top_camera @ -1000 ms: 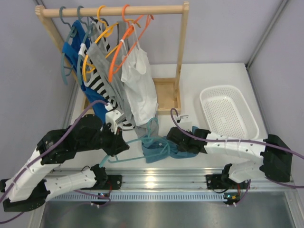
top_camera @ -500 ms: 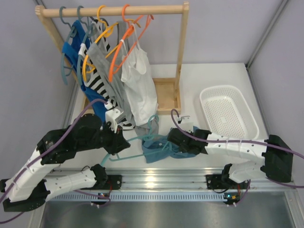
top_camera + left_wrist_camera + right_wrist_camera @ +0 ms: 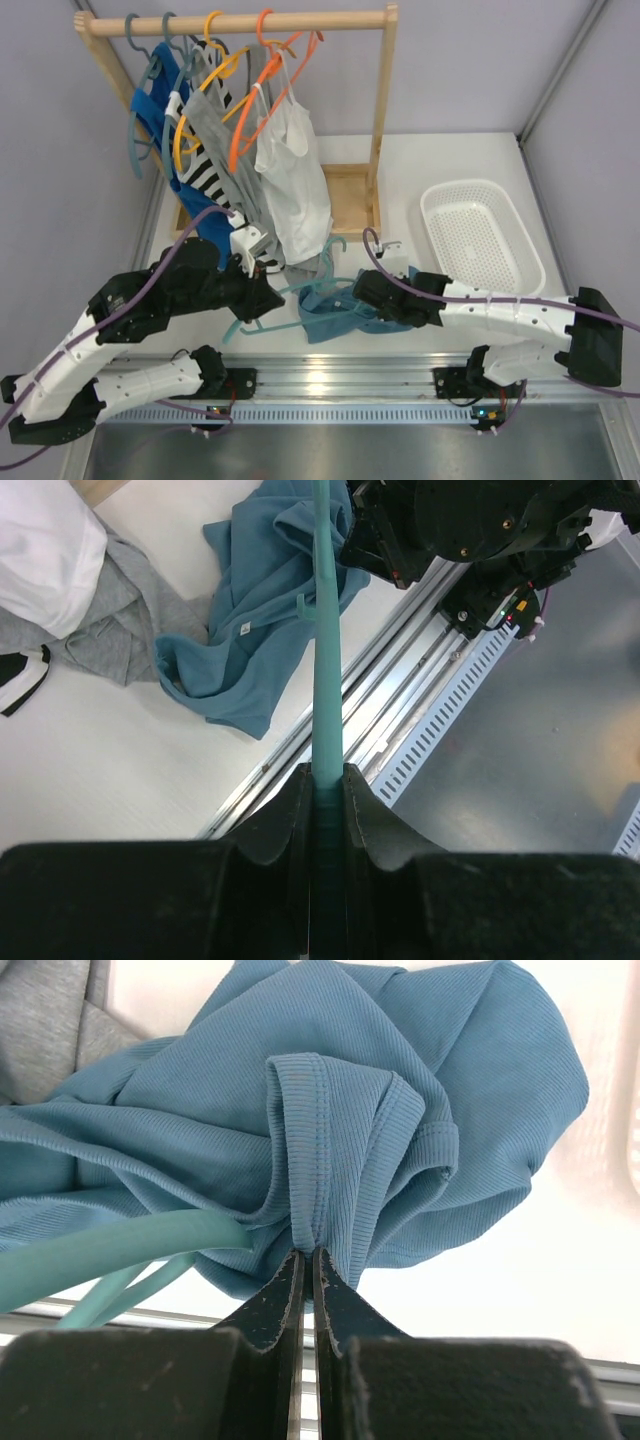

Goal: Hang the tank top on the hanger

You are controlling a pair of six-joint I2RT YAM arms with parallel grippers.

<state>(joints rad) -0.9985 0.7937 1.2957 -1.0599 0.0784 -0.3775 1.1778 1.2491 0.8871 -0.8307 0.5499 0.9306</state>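
Right wrist view: tank top (image 3: pixel 400 1110) is bunched in a loose heap. One stitched hem fold is pinched between the fingertips of the right claw (image 3: pixel 305 1260), which is clenched on that fold. An arm of the hanger (image 3: pixel 110 1245) meets the fabric just left of the pinch, touching it.

Left wrist view: left claw (image 3: pixel 325 780) is clenched on one of the hanger's sloping arms. The arm runs away from the claw and across the crumpled tank top. Part of the cloth lies flat on the tabletop (image 3: pixel 110 750). A grey garment (image 3: pixel 130 645) trails onto the tabletop beside it.

Top external view:
- Tank top sits on the tabletop just in front of the wooden rack (image 3: pixel 300 20), near the rack's base frame.
- Hanger lies tilted across the front of the rack. Its hook points up toward the hem of the white top (image 3: pixel 295 180) hanging on the rack.
- Left claw is in front of the rack's left half, right claw in front of its right post.
- White basket (image 3: pixel 470 184) stands to the right of the rack, apart from it.
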